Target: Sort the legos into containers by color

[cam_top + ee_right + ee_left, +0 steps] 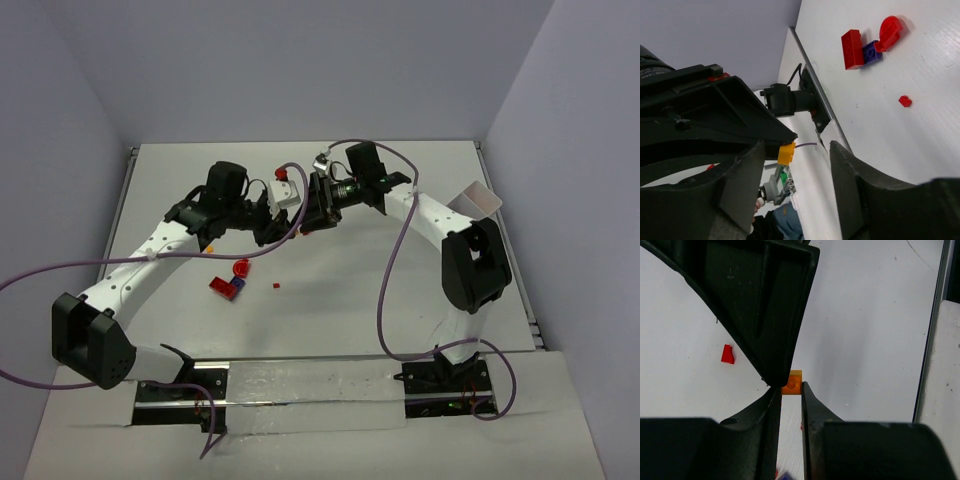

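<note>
My left gripper (272, 228) and right gripper (312, 215) meet tip to tip above the table's middle. In the left wrist view the left gripper (791, 390) is shut on a tiny orange lego (791, 382) at its fingertips, with a black finger of the right gripper against it from above. In the right wrist view the right gripper (797, 165) is open, its jaws wide on either side of the orange lego (786, 153). A red brick (219, 285), a purple lego (235, 288), a round red piece (241, 268) and a small red bit (275, 288) lie on the table. One white container (480, 198) stands at the right wall.
A tiny orange piece (210, 248) lies under the left arm. A red knob (281, 175) caps a white block behind the grippers. Purple cables loop over the table. Grey walls close the back and sides; a metal rail (930, 340) runs along the edge.
</note>
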Motion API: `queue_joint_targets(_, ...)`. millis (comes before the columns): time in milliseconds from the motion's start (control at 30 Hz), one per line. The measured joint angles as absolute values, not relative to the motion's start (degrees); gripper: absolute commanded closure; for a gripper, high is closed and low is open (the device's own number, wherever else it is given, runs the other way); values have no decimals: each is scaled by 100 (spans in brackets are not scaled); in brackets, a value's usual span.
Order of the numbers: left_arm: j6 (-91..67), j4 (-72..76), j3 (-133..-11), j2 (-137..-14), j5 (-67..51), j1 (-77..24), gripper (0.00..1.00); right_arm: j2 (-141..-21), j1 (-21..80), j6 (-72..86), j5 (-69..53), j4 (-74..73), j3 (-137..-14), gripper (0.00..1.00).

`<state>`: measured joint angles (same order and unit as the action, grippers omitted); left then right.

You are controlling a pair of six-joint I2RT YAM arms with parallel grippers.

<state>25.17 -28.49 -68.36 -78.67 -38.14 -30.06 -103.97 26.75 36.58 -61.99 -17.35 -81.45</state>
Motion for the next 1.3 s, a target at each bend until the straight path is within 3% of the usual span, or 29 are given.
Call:
queue_joint_targets(600,2303,-2745,-6873,-7913,-3488,-3039,100,-10390,2687,3940,-6419,-1259,-7888,47)
queue_joint_targets(700,2286,-2758,-6873,-7930,-3475,-3071,100,-10352,2687,3935,-6420,-1242,-7828,53)
queue_joint_targets(1033,2241,-2763,-6881,-7954,-3470,-3076,99,-10326,2724,3887,-6407,-1273,-7835,98)
queue_joint_targets(1100,2217,-2769,-6895,-7959,-3467,-3076,86,-10326,2724,3893,-6392,-1279,-7835,100)
queue_joint_targets(1167,2184,-2797,-6916,-7962,-3462,-3076,64,-10326,2724,3890,-6392,-1278,-7835,100)
queue_joint_targets(1233,2150,-2765,-6932,-7969,-3437,-3076,22,-10326,2729,3871,-6418,-1285,-7835,100)
queue_joint_targets(1300,2108,-2676,-6948,-7975,-3359,-3076,4,-10326,2757,3771,-6427,-1349,-7844,100)
